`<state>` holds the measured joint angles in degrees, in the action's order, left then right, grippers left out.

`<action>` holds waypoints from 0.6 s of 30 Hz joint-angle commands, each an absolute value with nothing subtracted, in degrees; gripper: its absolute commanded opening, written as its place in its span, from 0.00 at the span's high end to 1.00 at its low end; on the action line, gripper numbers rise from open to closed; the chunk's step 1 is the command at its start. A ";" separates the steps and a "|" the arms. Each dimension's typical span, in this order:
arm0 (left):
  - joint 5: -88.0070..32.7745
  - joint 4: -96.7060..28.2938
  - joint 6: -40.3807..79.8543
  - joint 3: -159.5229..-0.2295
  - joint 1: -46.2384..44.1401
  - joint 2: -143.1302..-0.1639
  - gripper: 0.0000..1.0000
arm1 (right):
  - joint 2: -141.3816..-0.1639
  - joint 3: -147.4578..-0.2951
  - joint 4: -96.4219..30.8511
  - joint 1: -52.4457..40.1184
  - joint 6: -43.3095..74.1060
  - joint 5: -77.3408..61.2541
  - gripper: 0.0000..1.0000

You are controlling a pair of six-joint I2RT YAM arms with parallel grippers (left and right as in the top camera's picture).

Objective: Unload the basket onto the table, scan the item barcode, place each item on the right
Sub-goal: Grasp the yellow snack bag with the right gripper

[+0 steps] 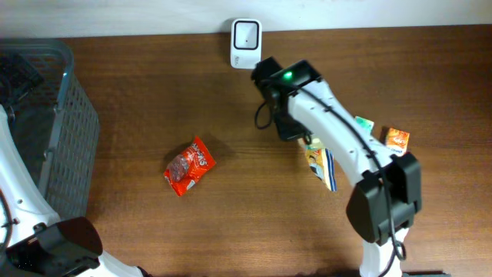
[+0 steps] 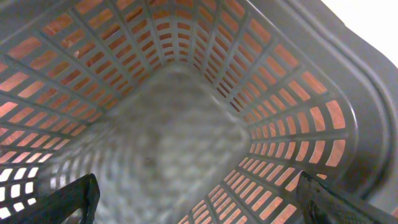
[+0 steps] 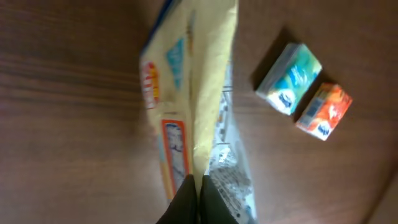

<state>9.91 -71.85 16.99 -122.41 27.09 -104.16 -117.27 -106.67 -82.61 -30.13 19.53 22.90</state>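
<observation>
Right, over to the right wrist view: pinching a thin edge of the yellow packet (image 3: pixel 205 81) at bottom centre with the right gripper (image 3: pixel 199 190), dark fingers (image 3: pixel 184 205) pressed together on the film. Running up from that pinch toward the top of the frame, folded lengthwise, with blue and red print on the left face and a clear printed panel low on the right side. Print too blurred to read. Hard to tell whether lifted off the wood or touching it. Up in the right half of that same frame, lying on the brown table (image 3: pixel 74 124): a teal box (image 3: pixel 289 78) and an orange box (image 3: pixel 323 112), just beside each other, apart from the packet.

Seen from overhead, sitting right of centre, mostly tucked under the white right arm (image 1: pixel 338 131), only a yellow-and-blue end poking out below it. Well apart from the white scanner (image 1: pixel 246 42) at top centre, up against the back edge of the table. Left of centre, alone on the wood, a red snack bag (image 1: pixel 189 165).

Over on the left wrist view, looking straight down into the grey mesh basket (image 2: pixel 298 124), left gripper (image 2: pixel 202 205) spread wide, one dark fingertip (image 2: pixel 78 199) in each bottom corner, holding nothing. Same basket at the far left edge from overhead.
</observation>
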 commanded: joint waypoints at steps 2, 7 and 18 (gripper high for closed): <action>10.15 -71.94 17.54 -122.34 27.18 -104.12 0.01 | -123.83 -106.87 -80.34 -34.74 21.26 21.61 0.95; 10.15 -71.92 17.54 -122.34 27.18 -104.12 0.01 | -126.48 -107.00 -74.39 -41.19 16.16 9.34 0.74; 10.15 -71.92 17.54 -122.34 27.18 -104.12 0.01 | -126.37 -110.15 -67.79 -40.51 7.27 -4.97 0.38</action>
<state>9.91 -71.85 16.99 -122.41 27.09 -104.16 -126.52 -107.59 -67.26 -42.74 8.14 -2.09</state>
